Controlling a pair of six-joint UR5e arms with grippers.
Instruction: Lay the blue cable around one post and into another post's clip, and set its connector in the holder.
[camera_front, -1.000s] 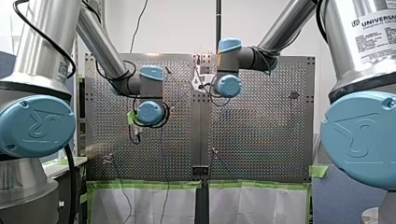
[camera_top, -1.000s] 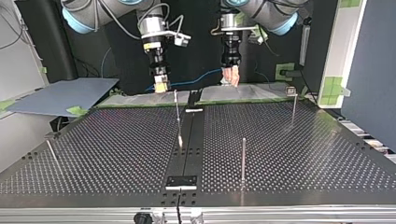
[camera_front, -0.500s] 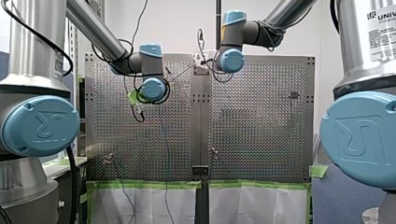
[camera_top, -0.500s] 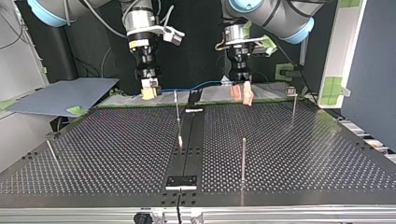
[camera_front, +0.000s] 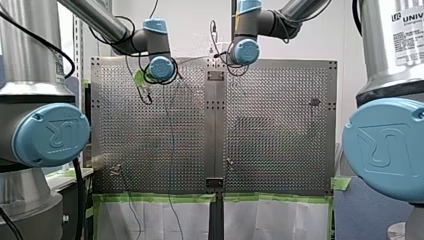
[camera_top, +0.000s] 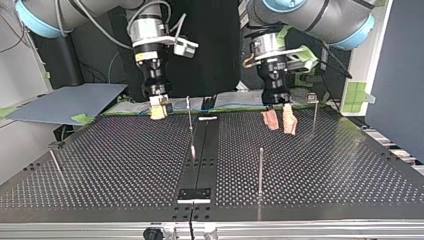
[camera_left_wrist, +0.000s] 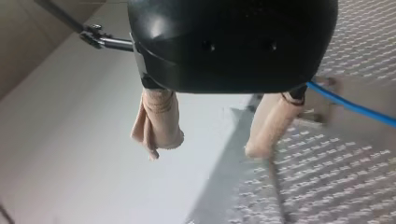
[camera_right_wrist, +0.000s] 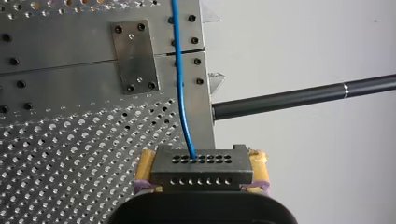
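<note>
Right gripper (camera_top: 159, 107) clamps the connector (camera_right_wrist: 201, 173), the blue cable (camera_right_wrist: 180, 84) running ahead of it, judged held for later seating. Left gripper (camera_left_wrist: 208, 145) stands wide open and empty; the cable passes just beside it.

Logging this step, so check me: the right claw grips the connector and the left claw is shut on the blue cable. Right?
Not quite: my left claw is open and holding nothing, as the left wrist view shows; the blue cable runs outside it. My right claw does grip the connector.
</note>
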